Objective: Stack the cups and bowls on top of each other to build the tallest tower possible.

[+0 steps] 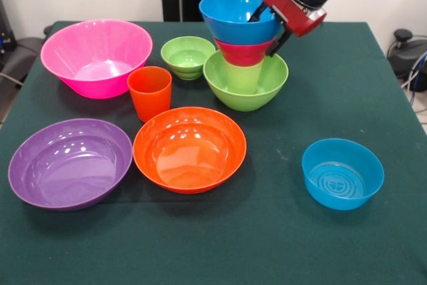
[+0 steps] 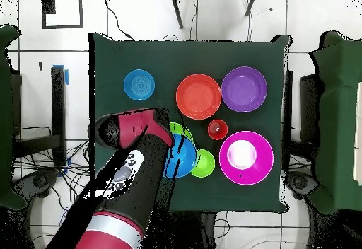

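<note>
Front view first: you see the tower point(image 1: 243, 51) on the bench point(image 1: 320, 98), a green bowl point(image 1: 267, 88) holding the lime cup point(image 1: 242, 77), then red bowl point(image 1: 243, 53), then blue bowl point(image 1: 237, 15). The gripper's point(image 1: 272, 30) jaws straddle the blue bowl's rim, wide open. Overhead view: pink bowl point(image 2: 246, 157), purple bowl point(image 2: 244, 89) and orange bowl point(image 2: 199, 96) lie empty

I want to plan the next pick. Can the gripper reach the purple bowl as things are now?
Probably yes. The purple bowl lies open on the table with nothing in it or over it. But the gripper is at the blue bowl on the tower, one finger inside its rim.
</note>
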Motion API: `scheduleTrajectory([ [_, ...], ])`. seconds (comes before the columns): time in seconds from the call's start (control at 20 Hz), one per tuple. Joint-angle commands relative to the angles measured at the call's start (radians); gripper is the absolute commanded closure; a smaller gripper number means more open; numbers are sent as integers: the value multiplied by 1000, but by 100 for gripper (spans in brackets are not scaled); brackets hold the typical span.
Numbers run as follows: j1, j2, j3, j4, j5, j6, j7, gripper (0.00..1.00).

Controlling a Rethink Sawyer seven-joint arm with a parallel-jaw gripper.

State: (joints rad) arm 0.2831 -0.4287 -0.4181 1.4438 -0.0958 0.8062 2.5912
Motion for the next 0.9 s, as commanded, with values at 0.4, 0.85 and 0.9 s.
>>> scheduleTrajectory([
  [0.4, -18, -15, 114, 2, 4, -30, 15, 0],
  [0.85, -23, -42, 125, -28, 19, 37, 2, 0],
  [0.9, -23, -47, 126, -32, 21, 50, -1, 0],
])
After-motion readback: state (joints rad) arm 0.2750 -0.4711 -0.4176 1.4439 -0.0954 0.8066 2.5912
